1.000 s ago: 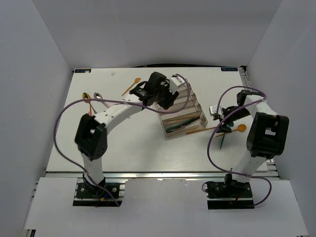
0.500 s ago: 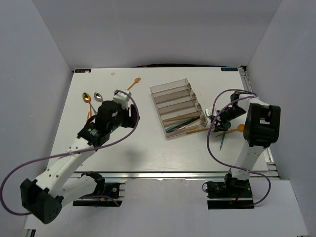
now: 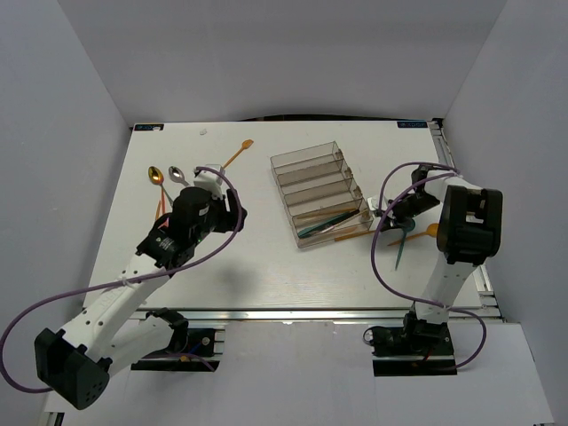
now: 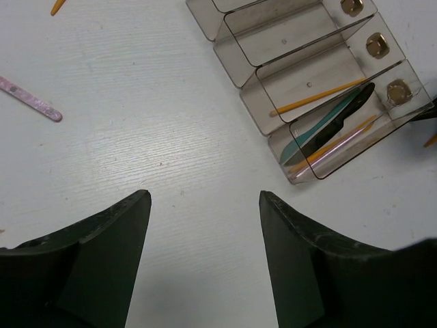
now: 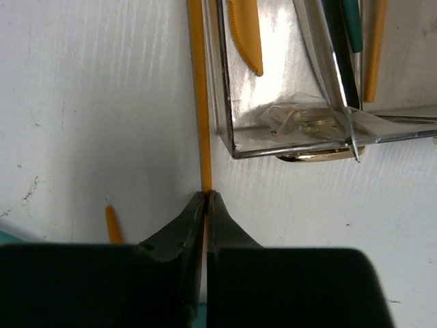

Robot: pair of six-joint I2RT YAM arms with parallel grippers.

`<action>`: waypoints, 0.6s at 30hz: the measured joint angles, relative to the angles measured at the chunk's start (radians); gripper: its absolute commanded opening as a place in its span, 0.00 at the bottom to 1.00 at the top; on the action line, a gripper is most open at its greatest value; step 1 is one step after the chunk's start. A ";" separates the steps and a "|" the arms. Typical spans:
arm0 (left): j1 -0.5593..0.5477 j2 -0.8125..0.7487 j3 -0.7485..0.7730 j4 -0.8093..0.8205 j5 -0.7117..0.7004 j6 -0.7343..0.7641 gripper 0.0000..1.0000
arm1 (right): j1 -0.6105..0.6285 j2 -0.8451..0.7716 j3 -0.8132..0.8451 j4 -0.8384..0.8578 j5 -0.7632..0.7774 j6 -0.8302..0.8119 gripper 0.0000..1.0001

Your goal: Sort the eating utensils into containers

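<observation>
Containers: one clear, brownish plastic stepped tray [image 3: 307,160] with four long compartments stood mid-table.
Tray contents: one thin orange utensil [image 4: 314,98] lay in the second compartment from the arms. One teal utensil [image 4: 293,147] and one black utensil [image 4: 338,119] lay together in the nearest.
Loose, left side: one gold spoon [image 3: 156,175] and one silver spoon [image 3: 177,175] lay side by side.
Right gripper [image 5: 206,198]: pinched tight on a slim orange handle [image 5: 200,102], which lay just beside the tray's wall.
Left gripper [image 4: 203,198]: jaws spread wide, nothing held, above the white table [image 4: 171,150].

end effector [image 5: 206,199] — clamping orange handle [image 5: 199,102] (slim), tray [image 5: 287,147] alongside
</observation>
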 measured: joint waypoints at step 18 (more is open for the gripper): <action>0.004 0.047 0.000 0.008 -0.001 -0.001 0.76 | 0.006 -0.195 -0.098 -0.079 -0.003 -0.011 0.00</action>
